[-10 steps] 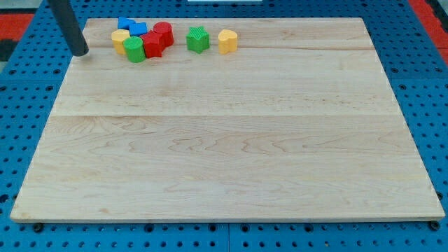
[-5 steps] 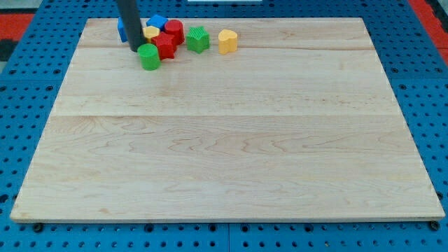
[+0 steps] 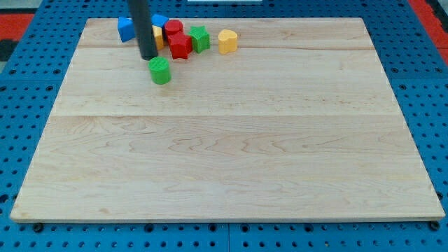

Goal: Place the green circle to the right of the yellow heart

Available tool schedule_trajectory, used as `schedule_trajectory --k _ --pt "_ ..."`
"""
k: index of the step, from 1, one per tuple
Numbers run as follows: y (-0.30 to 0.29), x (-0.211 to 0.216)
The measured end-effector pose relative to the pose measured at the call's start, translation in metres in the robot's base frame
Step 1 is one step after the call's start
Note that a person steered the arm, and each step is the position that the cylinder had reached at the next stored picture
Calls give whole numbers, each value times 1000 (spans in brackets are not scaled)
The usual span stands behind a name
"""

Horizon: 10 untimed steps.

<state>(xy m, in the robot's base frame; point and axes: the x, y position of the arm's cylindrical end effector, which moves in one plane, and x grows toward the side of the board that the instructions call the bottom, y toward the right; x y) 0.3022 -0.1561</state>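
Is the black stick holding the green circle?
No, nothing is held. My tip has no end effector; it sits just up-left of the green circle block.

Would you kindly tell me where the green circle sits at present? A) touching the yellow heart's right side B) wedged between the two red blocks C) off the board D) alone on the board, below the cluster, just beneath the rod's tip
D: the green circle stands apart from the other blocks, with my tip just above and left of it, while the yellow heart lies farther toward the view's right.
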Motion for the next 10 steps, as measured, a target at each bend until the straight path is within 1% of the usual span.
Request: schedule_trajectory --k 1,2,4,5,6,7,8,9,10 --pt "-12 32" --pt "-4 66" --pt "50 56" --pt "45 45" --pt "62 30" --pt "53 32" --pt "44 11" --pt "69 5" --pt "119 5"
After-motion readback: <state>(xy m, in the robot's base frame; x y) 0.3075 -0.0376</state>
